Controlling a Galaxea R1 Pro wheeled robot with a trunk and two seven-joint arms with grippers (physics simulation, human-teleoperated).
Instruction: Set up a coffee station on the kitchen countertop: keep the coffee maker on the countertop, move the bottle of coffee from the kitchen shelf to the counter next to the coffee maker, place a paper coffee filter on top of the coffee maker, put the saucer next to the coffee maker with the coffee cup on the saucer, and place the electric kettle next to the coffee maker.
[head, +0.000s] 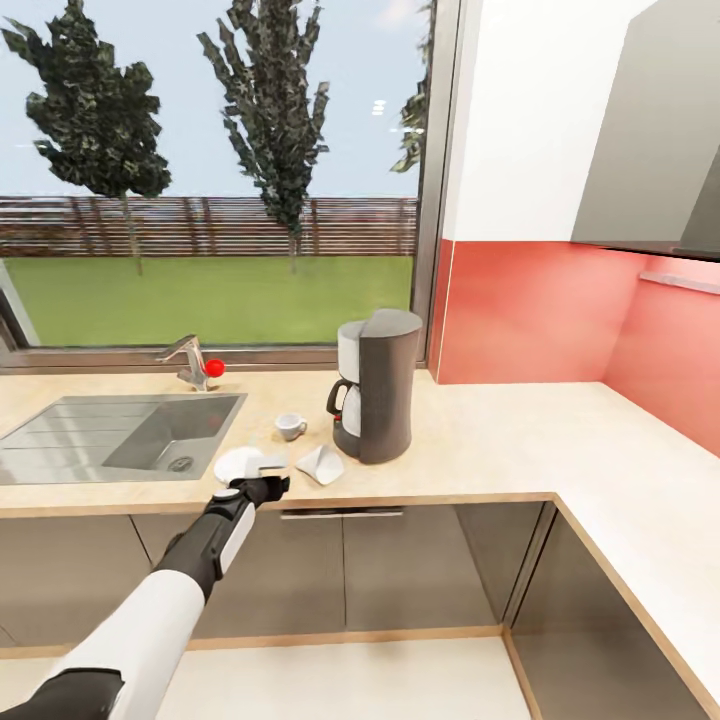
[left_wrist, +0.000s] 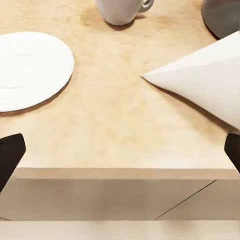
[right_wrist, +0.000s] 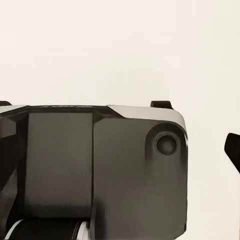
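- The left pincer (head: 262, 487) hangs at the front edge of the table (head: 480, 450), just short of the saucer (head: 240, 464). In the left wrist view its two dark fingertips (left_wrist: 10, 155) sit wide apart at either side, so it is open and holds nothing.
- The right pincer: I cannot tell its state. The right wrist view gives one dark fingertip (right_wrist: 233, 147) at the side and part of the robot's own body (right_wrist: 100, 165) against a pale surface.
- The coffee maker (head: 378, 385) stands upright on the table, toward the back, right of the sink (head: 120, 435).
- The coffee cup (head: 291, 426) stands on the table just left of the coffee maker and behind the saucer, not on it.
- The paper coffee filter (head: 321, 464) lies on its side near the front edge, just beside the coffee maker's base and right of the saucer.
- The bottle of coffee and the kettle I cannot place from here.
- Risks, as I judge them: the filter is light and lies close to the edge, so a sideways brush of the open fingers could slide it off the table.
- The saucer is flat and thin; a grasp from above could skate off its rim or push it into the cup.
- Reaching past the saucer for the cup could knock the cup over with the wrist.
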